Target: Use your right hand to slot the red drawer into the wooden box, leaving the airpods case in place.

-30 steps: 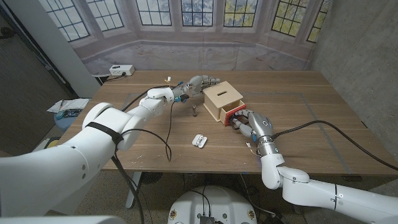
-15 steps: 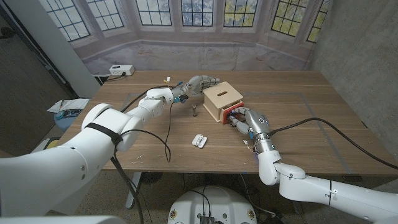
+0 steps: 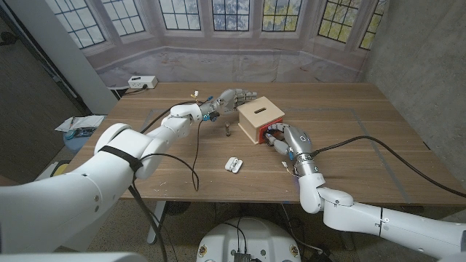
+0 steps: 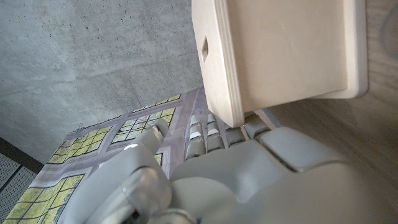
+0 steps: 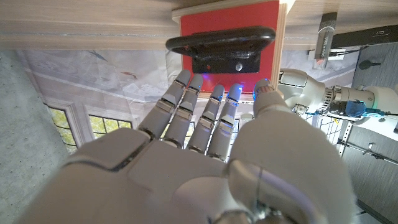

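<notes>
Most of the red drawer (image 5: 227,28) is already inside the wooden box (image 3: 260,116), so from the head view only a thin strip of red shows at the box's near right face, half covered by the right hand (image 3: 290,141). The right wrist view makes it plainer: the drawer's red front sits about level with the box's pale plywood edges, and its black handle (image 5: 220,45) sticks out just past the fingertips (image 5: 183,78). Those fingers are stretched out side by side toward the handle and grip nothing; whether they touch the drawer front I cannot tell.

At the box's far left side, the left hand (image 3: 234,97) presses up against the wood. In the left wrist view the box wall blocks only the ends of some of its fingers (image 4: 202,134), so how they lie is hard to make out; they look extended, clasping nothing.

On the table (image 3: 145,175), well apart from the box and nearer the front edge, lies the white airpods case (image 3: 233,164). A small dark upright object (image 3: 227,131) stands just left of the box, too small to identify. No writing or label is legible anywhere.
</notes>
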Robot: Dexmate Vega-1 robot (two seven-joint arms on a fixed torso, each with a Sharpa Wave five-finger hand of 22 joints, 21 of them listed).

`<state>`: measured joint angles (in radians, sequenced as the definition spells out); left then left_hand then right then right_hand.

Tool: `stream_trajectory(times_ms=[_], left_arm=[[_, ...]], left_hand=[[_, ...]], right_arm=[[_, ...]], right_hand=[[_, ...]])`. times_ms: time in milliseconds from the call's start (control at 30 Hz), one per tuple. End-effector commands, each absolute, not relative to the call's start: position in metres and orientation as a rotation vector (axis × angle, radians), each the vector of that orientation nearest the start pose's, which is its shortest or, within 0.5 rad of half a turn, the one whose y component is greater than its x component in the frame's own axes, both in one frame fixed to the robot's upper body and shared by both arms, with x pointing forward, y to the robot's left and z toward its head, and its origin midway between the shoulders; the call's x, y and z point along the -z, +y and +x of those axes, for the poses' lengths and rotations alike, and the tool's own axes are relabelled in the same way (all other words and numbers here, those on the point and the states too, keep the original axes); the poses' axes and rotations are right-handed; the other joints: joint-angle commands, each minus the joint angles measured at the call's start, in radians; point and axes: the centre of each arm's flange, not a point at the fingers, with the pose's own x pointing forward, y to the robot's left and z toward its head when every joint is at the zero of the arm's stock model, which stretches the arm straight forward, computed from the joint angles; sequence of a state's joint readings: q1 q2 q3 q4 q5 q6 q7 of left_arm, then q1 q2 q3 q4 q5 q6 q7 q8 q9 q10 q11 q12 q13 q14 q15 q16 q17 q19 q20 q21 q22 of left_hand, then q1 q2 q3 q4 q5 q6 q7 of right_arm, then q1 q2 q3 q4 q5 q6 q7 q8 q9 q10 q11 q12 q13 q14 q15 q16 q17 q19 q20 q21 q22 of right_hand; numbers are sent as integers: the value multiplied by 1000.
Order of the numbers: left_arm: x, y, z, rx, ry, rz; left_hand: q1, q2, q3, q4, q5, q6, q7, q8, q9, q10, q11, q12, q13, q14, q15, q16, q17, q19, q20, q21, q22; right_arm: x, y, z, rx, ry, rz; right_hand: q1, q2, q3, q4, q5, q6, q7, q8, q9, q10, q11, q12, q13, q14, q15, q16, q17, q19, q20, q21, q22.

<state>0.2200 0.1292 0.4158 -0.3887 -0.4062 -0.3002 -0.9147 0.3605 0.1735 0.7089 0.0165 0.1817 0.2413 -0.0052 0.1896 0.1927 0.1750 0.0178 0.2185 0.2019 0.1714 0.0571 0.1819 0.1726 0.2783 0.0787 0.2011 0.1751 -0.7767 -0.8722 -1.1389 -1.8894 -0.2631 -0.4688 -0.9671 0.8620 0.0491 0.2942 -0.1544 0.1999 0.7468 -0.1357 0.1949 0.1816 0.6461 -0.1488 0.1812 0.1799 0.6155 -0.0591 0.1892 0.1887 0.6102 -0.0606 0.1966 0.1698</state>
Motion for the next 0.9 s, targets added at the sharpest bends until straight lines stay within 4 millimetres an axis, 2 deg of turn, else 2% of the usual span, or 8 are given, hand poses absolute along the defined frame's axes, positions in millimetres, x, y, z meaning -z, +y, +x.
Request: stream_trajectory(times_ms=[33, 500, 900], left_arm=[[-41, 155, 715, 938, -410, 215], [-38, 152, 713, 951, -413, 207], [-37, 156, 714, 945, -416, 206]], left_hand=[[-5, 5, 7, -2, 0, 8, 2, 4, 2, -2, 0, -3, 4, 7, 5, 1, 3, 5, 4, 2, 4], [-6, 4, 7, -2, 0, 7, 0, 3, 2, -1, -1, -2, 4, 7, 5, 1, 3, 4, 5, 2, 4], [-7, 4, 7, 0, 0, 8, 0, 3, 2, 0, 0, -2, 4, 10, 6, 2, 3, 4, 4, 2, 4]], right_arm=[[113, -161, 541, 313, -831, -1109], [110, -154, 547, 309, -850, -1098], [109, -159, 543, 305, -845, -1114]], right_hand=[[12, -2, 8, 1, -2, 5, 1, -1, 1, 4, -6, 3, 1, 4, -114, 7, 2, 7, -19, -1, 2], [11, -3, 9, 1, -3, 4, 0, -2, 1, 5, -6, 3, 1, 3, -114, 7, 3, 7, -19, -1, 2], [9, -2, 11, 2, -3, 6, -1, -2, 1, 7, -6, 4, 2, 2, -114, 8, 4, 7, -19, -1, 2]])
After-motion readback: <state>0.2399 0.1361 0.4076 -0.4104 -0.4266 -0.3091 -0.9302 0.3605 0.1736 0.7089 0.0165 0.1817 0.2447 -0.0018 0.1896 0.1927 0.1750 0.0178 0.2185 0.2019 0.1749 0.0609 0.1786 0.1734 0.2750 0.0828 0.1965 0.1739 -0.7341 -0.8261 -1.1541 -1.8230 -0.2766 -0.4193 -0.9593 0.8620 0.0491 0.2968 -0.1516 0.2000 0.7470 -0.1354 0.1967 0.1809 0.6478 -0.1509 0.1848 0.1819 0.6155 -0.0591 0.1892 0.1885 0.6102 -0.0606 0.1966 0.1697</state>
